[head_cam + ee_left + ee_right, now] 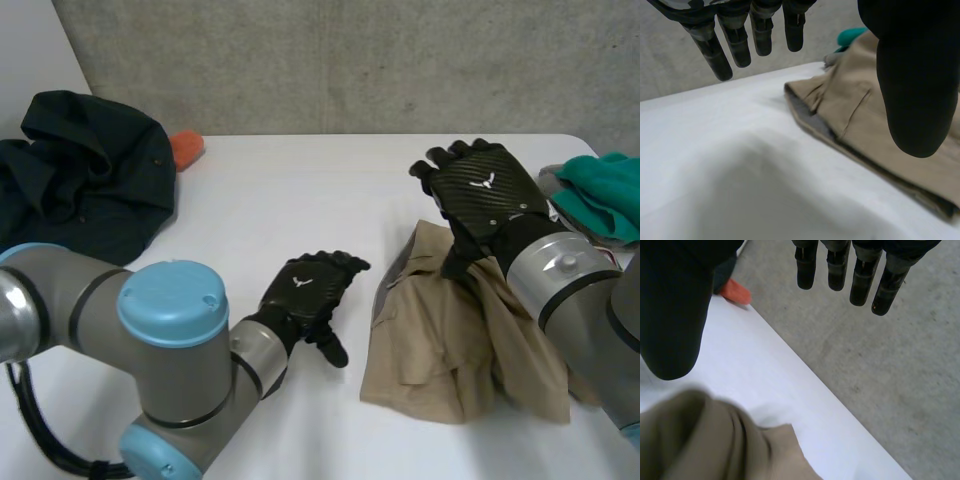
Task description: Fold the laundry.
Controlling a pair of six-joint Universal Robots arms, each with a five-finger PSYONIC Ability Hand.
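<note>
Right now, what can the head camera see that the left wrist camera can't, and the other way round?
Head view's extras: the dark clothes pile, the orange thing beside it, and the open right hand, raised, with the tan garment lying on the table below it. Left wrist view's extra: the palm side of the left hand, with its straight fingers above the table. Shared: the left hand, the tan garment, the teal cloth and the white table.

Teal cloth [605, 195] runs off the head view's right edge; a dark garment [85, 170] half-hides an orange item [187, 148]; the right arm [565, 275] overlaps the tan garment [430, 350].
</note>
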